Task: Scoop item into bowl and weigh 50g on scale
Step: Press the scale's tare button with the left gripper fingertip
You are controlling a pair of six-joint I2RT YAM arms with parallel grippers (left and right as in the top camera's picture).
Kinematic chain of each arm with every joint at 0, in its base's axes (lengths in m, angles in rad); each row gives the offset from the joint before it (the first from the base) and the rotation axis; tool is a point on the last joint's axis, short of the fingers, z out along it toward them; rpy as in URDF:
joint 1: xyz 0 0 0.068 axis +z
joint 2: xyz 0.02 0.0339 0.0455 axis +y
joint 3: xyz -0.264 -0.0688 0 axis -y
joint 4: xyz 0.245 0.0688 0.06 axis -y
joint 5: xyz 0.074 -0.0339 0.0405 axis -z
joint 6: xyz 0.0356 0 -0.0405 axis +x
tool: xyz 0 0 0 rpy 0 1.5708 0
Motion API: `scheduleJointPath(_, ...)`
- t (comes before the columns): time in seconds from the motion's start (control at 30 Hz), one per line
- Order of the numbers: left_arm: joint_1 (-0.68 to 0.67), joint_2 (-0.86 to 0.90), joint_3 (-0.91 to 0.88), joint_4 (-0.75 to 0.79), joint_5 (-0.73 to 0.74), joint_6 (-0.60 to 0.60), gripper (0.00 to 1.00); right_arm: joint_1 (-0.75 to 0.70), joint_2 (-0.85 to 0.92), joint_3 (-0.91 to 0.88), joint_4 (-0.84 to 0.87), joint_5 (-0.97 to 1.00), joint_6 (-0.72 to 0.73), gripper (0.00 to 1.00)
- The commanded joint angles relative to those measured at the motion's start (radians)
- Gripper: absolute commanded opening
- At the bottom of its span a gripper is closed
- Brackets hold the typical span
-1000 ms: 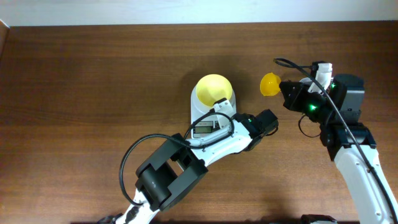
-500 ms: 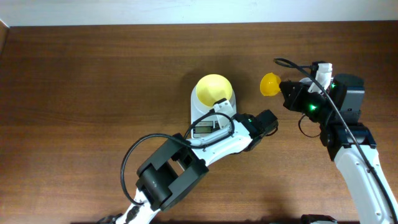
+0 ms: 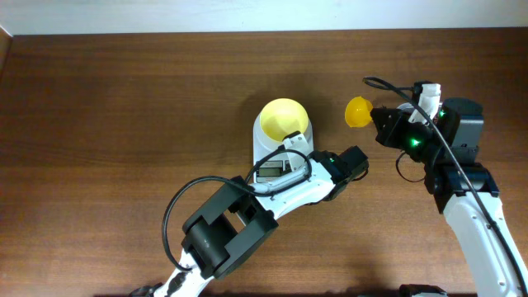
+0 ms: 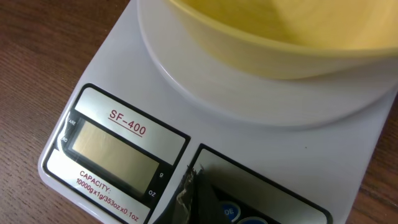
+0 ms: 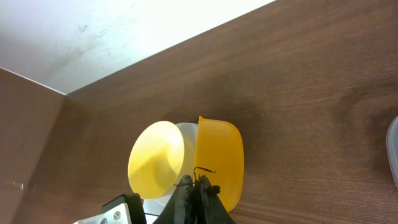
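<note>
Left gripper [image 4: 189,190]: tips together, holding nothing, down on the front panel of the scale [image 4: 124,74], just right of the display [image 4: 115,149] and at the edge of the buttons [image 4: 230,213]. Can't tell if it is actually pressing one. Display looks blank.

The scale sits mid-table [image 3: 124,124], nearer the far edge, with its front toward the near edge. The pale-yellow bowl [image 3: 284,118] is on its platform and looks empty.

To the right of the bowl, near but apart, is the yellow scoop [image 3: 356,111]. Its cup points left toward the bowl and its handle runs right into the right gripper [image 5: 198,186], which is clamped on it. The left arm is the nearer one to the bowl, and the bowl lies to the left of the right claw.

No beans in any view. The scoop's inside is hard to read. A pale sliver at the right edge of the right wrist view is cut off and unidentifiable.
</note>
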Motion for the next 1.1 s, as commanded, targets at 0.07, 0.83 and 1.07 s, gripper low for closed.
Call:
scheduleJointPath(0.07, 0.001, 0.02, -0.008, 0.001, 0.02, -0.012, 0.0, -0.006, 0.003, 0.011, 0.0, 0.009, -0.011, 0.04)
scheduleJointPath(0.83, 0.0, 0.05, -0.008, 0.01, 0.092, -0.012, 0.0, -0.006, 0.003, 0.011, 0.0, 0.009, -0.011, 0.04)
scheduleJointPath(1.07, 0.001, 0.06, -0.008, 0.013, 0.102, -0.012, 0.0, -0.006, 0.003, 0.011, 0.0, 0.009, -0.011, 0.04)
